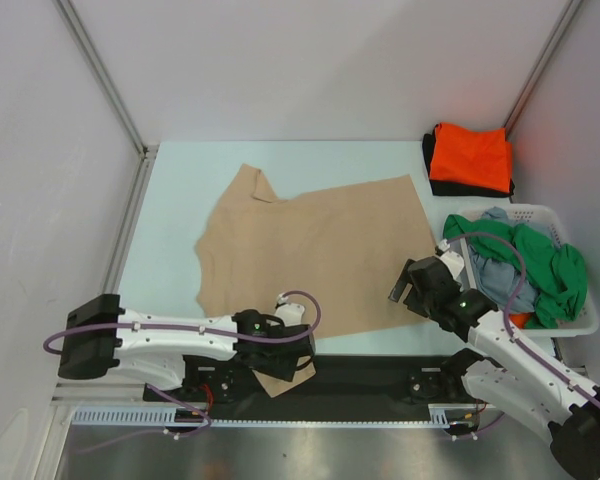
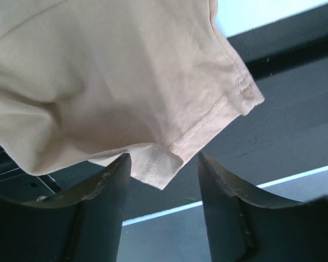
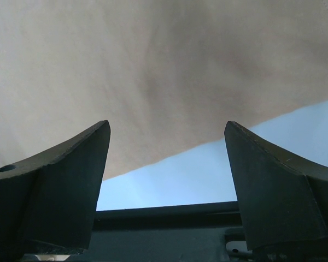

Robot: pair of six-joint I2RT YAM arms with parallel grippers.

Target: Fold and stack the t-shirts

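Note:
A tan t-shirt (image 1: 310,250) lies spread flat on the pale blue table, with one sleeve (image 1: 278,381) hanging over the near edge. My left gripper (image 1: 288,366) is open at that sleeve. In the left wrist view the sleeve's hemmed corner (image 2: 161,169) sits between the open fingertips of the left gripper (image 2: 164,164), touching the left finger (image 2: 106,185). My right gripper (image 1: 402,287) is open and empty at the shirt's near right corner. In the right wrist view the shirt's edge (image 3: 153,82) lies just ahead of the right gripper (image 3: 167,131).
A folded orange t-shirt (image 1: 470,155) lies on a black t-shirt (image 1: 429,160) at the back right. A white basket (image 1: 540,212) at the right holds a green t-shirt (image 1: 555,265) and a grey-blue t-shirt (image 1: 495,272). A black strip (image 1: 360,375) runs along the near edge.

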